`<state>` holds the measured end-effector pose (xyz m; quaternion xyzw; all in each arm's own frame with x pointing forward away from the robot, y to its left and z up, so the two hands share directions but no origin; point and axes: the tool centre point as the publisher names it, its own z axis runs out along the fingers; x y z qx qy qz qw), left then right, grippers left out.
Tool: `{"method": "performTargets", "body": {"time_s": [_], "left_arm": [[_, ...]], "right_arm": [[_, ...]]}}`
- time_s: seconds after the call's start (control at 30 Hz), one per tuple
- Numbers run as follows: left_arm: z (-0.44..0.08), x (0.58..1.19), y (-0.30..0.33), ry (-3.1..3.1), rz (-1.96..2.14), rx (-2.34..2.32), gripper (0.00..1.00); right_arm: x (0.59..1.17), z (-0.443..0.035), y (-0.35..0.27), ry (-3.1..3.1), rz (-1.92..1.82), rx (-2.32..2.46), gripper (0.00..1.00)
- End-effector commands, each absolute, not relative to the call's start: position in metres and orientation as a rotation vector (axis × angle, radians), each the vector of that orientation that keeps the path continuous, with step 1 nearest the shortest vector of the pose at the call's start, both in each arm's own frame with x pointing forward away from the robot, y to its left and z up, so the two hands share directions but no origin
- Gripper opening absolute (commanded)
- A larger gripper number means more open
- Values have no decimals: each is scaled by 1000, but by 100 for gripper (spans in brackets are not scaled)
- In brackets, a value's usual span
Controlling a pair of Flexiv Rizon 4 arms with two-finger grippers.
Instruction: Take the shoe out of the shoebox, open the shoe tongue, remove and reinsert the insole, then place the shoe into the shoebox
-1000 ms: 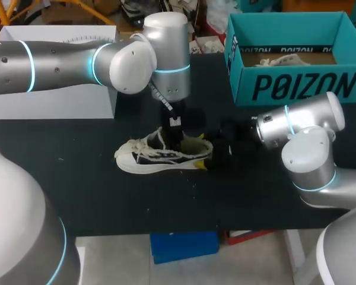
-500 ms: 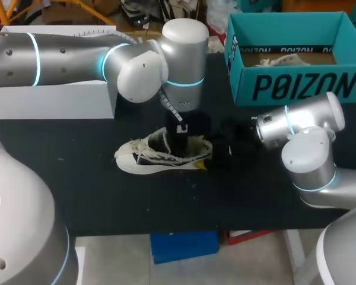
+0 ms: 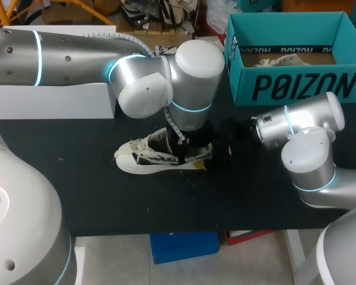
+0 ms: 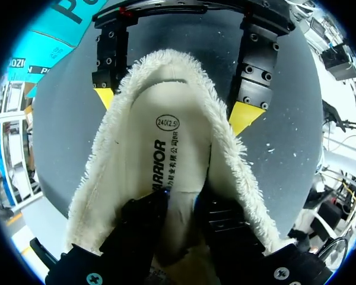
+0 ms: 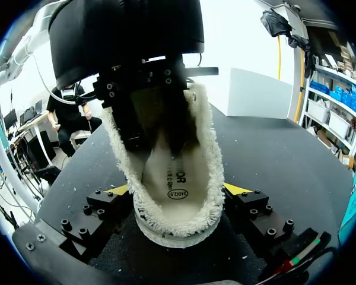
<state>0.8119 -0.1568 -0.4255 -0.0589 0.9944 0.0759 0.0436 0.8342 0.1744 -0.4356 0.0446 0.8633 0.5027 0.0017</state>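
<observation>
your left gripper sits inside the shoe mid-counter, over the insole; whether its fingers pinch it, i cannot tell. your right gripper clamps the heel, likely steadying it. the shoebox stands at the far right corner.

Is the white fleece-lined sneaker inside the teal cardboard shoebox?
No, the white fleece-lined sneaker lies on the black tabletop, apart from the teal cardboard shoebox.

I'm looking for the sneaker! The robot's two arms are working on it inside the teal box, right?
Not quite. The left arm and right arm are working on the sneaker, but it sits on the black table, outside the teal box. The head view shows this.
</observation>
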Motion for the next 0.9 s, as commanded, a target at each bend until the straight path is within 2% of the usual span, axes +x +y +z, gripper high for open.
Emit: {"method": "performTargets", "body": {"time_s": [0.03, 0.27, 0.53, 0.9], "left_arm": [[-480, 807, -143, 2933, 246, -147, 33], [-478, 814, -137, 2714, 257, -99, 31], [-468, 826, -133, 2536, 207, -136, 22], [-460, 834, -131, 2427, 130, -193, 20]], "right_arm": [[835, -438, 175, 2710, 1575, 143, 0], [835, -438, 175, 2710, 1575, 143, 0], [835, -438, 175, 2710, 1575, 143, 0], [835, -438, 175, 2710, 1575, 143, 0]]}}
